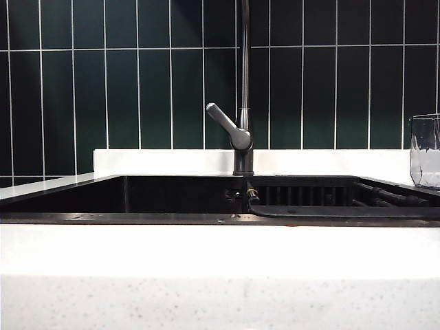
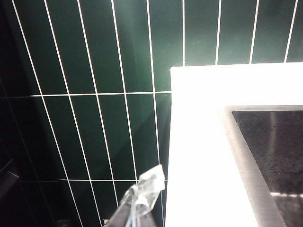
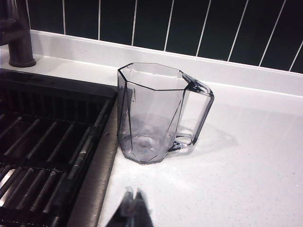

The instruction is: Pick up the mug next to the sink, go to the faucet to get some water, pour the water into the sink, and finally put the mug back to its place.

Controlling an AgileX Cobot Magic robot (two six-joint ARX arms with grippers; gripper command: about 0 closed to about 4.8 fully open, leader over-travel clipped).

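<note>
The clear faceted glass mug (image 3: 154,113) stands upright and empty on the white counter just beside the sink rim, handle turned away from the basin; it also shows at the right edge of the exterior view as the mug (image 1: 425,150). My right gripper (image 3: 133,195) is shut and empty, a short way in front of the mug and apart from it. The faucet (image 1: 243,89) rises behind the black sink (image 1: 124,196), its grey lever angled up-left; its dark base (image 3: 18,35) shows in the right wrist view. My left gripper (image 2: 147,185) is shut, empty, off the counter's left end.
A ribbed dark rack (image 3: 42,151) lies in the sink's right half. The white speckled counter (image 1: 220,275) runs along the front, and dark green tiles (image 1: 137,82) cover the back wall. A bright white counter corner (image 2: 208,142) borders the sink's left rim.
</note>
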